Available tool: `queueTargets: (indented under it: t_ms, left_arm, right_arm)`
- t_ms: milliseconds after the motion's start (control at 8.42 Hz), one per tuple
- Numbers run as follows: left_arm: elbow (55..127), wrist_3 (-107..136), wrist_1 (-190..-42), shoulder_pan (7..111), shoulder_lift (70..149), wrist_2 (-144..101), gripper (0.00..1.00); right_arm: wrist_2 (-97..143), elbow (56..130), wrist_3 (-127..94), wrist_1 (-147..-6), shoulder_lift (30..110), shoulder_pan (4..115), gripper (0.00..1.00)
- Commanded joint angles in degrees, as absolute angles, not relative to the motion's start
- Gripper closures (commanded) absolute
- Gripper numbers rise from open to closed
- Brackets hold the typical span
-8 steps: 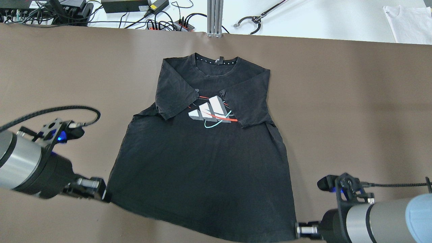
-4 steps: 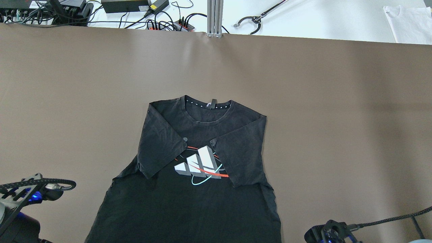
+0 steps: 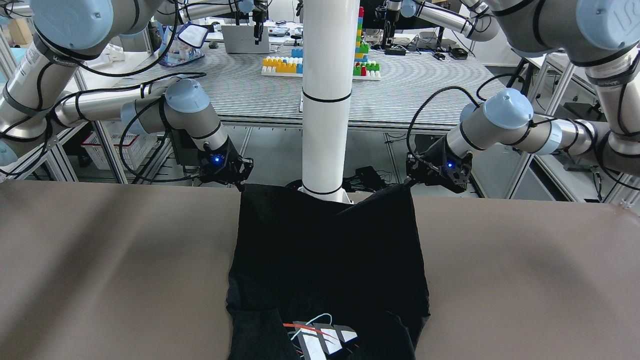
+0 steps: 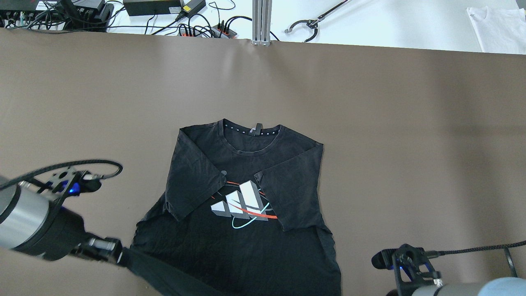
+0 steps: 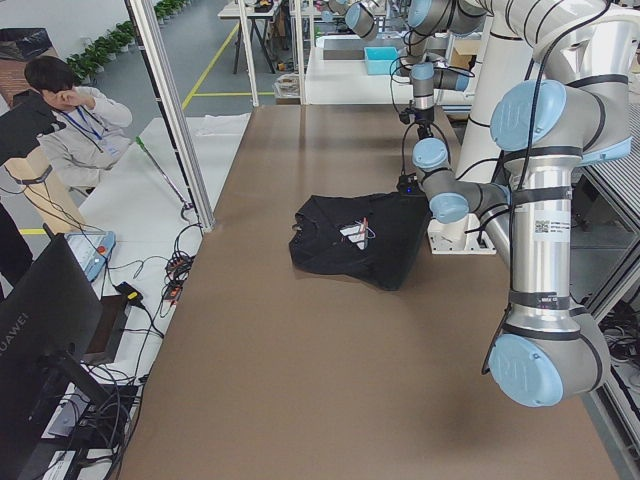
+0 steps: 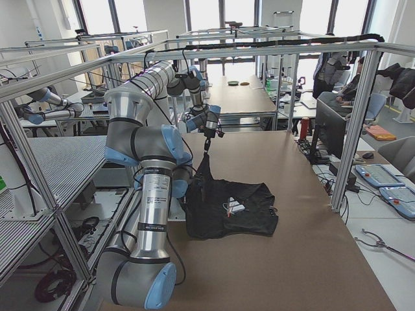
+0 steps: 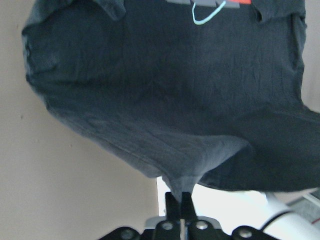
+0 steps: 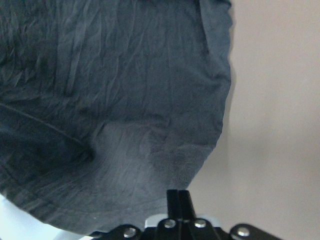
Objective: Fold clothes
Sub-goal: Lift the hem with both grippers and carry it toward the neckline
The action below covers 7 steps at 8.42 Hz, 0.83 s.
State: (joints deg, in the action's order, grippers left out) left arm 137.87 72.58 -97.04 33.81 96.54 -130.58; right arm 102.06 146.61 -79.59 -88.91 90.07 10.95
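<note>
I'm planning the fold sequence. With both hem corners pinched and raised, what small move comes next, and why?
Probably carry both grippers forward toward the collar. The left gripper and right gripper each pinch a hem corner of the black T-shirt, and its sleeves already lie folded inward, so folding the hem over seems next.

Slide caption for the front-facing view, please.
Left pincer and right pincer each grip a hem corner of the black T-shirt, hem raised beside the white pole.

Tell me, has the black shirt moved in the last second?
Yes. The black shirt has slid toward the robot, away from the metal post beyond it.
</note>
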Motion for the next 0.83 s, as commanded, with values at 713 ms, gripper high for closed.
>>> queueTargets:
  t_ms: [713]
  left_arm:
    - [109.6, 69.8, -97.2, 52.2, 114.3, -121.3, 1.0]
  right_arm:
    - [98.3, 124.0, -79.9, -84.6, 77.7, 35.3, 1.0]
